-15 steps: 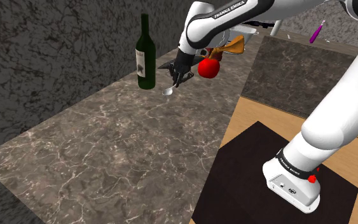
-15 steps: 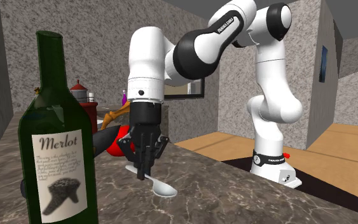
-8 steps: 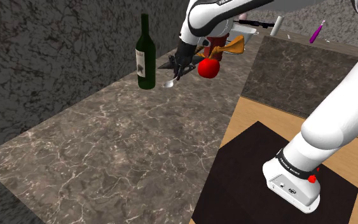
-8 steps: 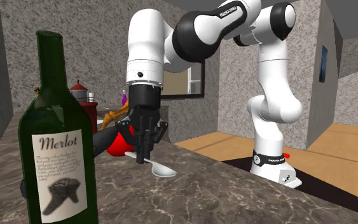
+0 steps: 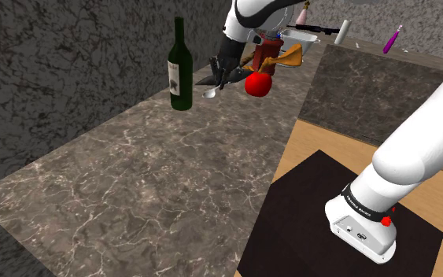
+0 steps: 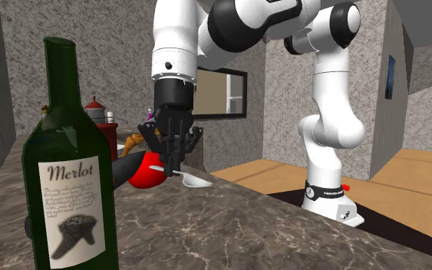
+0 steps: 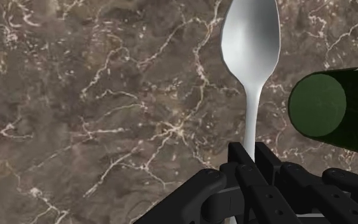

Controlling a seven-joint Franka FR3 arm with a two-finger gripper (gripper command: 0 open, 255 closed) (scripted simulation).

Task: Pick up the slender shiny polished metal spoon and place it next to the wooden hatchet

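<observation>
Pick part looked done. The gripper [image 6: 169,164] had its fingers closed tight on the thin handle of the spoon [image 6: 191,181], with only the handle's width between them. In the wrist view the black fingers [image 7: 268,162] clasped the handle end and the spoon [image 7: 250,44] stuck straight out past them, bowl farthest from the hand.

The spoon [image 5: 209,92] appeared clear of the marble counter [image 5: 133,181], hanging tilted with its bowl lowest. It sat between the green Merlot wine bottle [image 5: 181,71] and the red apple [image 5: 258,83]. In the wrist view the bottle's top [image 7: 317,105] was just beside the handle and not touching it.

Left to do, by my read: carry it to the hatchet, lower it, and let go. The hatchet was probably the piece with the curved brown handle [image 5: 292,56] behind the apple, with a dark part poking out near the gripper [image 5: 222,79]. I couldn't tell its full outline, since the arm and apple covered the middle. It was near, so the carry looked short.

Spoon look: plain pale silver-grey, smooth, oval bowl, slender handle narrowing toward the grip. It had a soft sheen, no markings, and no visible bend.
</observation>
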